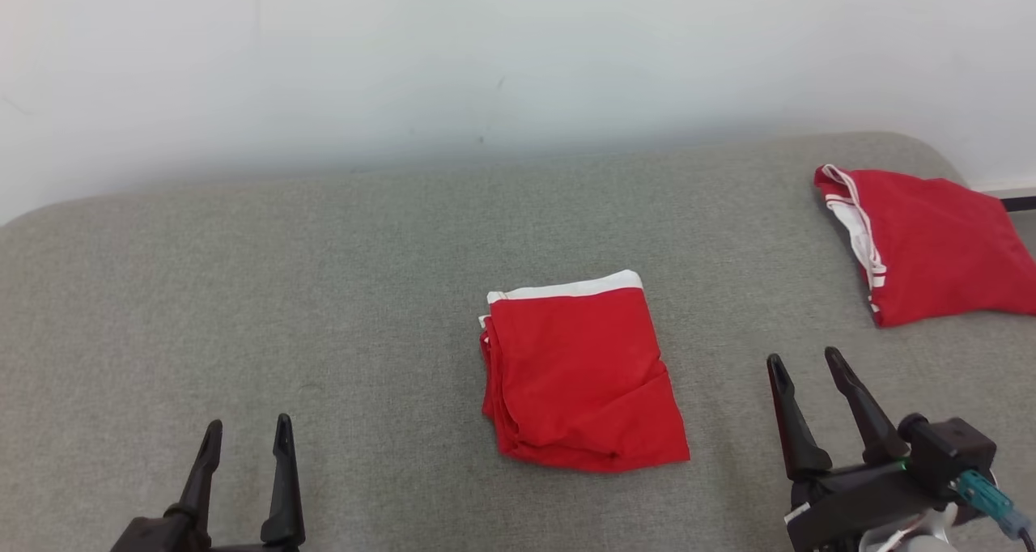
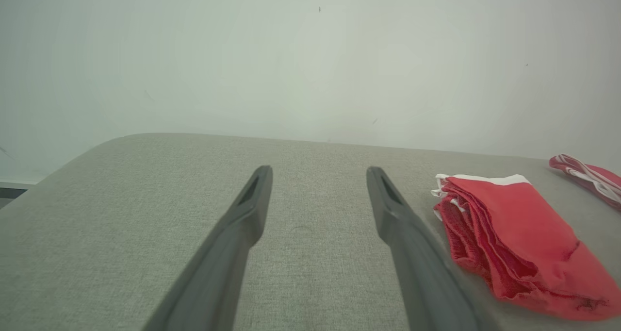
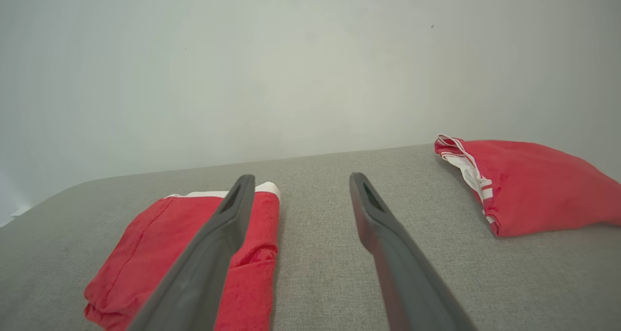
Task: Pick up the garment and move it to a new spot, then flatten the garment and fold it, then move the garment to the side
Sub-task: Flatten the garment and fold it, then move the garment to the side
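Both pincers stand open over the grey cloth-covered tabletop (image 1: 243, 277) and hold nothing. In the head view the left pincer (image 1: 248, 422) shows at the lower left with its two dark fingers spread and bare grey cloth between them. Its own wrist view shows the same: the left pincer (image 2: 318, 170) has a wide gap between its fingers and touches no fabric. The right pincer (image 1: 804, 356) is at the lower right, its fingers likewise apart and tilted a little to the left. In the right wrist view the right pincer (image 3: 302, 176) is empty, and one finger crosses in front of the garment without gripping it.

The folded red garment (image 1: 579, 374) lies flat near the middle of the tabletop, between the two pincers and nearer the right one. Its white band runs along the far edge, and its stacked folds face the robot's left (image 2: 519, 234) (image 3: 145, 243). A second red garment (image 1: 931, 244) with white trim lies loosely bunched near the far right corner, well apart from the folded one (image 2: 589, 180) (image 3: 538, 190). A pale wall (image 1: 486, 66) rises behind the tabletop.
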Tool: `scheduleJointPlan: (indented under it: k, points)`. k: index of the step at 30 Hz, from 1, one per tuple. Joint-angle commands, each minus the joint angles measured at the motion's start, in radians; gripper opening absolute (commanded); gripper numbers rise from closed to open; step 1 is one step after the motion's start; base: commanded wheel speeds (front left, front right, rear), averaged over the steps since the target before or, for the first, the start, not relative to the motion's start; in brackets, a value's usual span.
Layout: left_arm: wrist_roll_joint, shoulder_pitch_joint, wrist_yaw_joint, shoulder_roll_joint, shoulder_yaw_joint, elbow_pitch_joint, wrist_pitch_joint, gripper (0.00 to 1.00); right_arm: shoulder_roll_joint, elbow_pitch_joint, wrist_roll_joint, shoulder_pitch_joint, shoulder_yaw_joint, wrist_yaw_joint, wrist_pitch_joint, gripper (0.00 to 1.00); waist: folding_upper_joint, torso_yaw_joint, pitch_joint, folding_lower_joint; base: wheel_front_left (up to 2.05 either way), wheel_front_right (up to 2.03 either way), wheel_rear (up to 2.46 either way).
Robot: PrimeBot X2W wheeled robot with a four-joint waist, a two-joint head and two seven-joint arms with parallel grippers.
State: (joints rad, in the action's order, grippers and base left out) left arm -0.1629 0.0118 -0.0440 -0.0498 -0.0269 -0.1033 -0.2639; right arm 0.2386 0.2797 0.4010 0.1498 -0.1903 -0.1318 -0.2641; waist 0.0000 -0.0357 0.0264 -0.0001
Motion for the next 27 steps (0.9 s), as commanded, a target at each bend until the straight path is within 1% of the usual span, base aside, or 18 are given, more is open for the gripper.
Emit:
scheduleJointPlan:
  k: [1,8,12,27]
  points:
    - [0.010,0.015,0.000,-0.001,-0.003,0.005,0.000,1.00,-0.004,-0.008,-0.010,-0.017,0.008,0.003,0.000,1.00,0.0000,-0.015,-0.016,0.0001,0.00,0.00,0.00]
    - [0.032,0.051,-0.012,-0.002,0.008,0.022,0.000,1.00,-0.024,-0.056,-0.028,-0.084,0.055,0.003,0.000,1.00,0.0000,-0.016,-0.032,0.0001,0.00,0.00,0.00]
    - [0.032,0.070,-0.007,-0.002,0.007,0.042,0.000,1.00,-0.034,-0.077,-0.042,-0.110,0.074,0.003,0.000,1.00,0.0000,-0.010,-0.038,0.0001,0.00,0.00,0.00]
    - [0.017,0.105,-0.001,-0.001,0.004,0.061,0.000,1.00,-0.053,-0.087,-0.068,-0.149,0.075,0.003,0.000,1.00,0.0000,0.023,-0.053,0.0001,0.00,0.00,0.00]
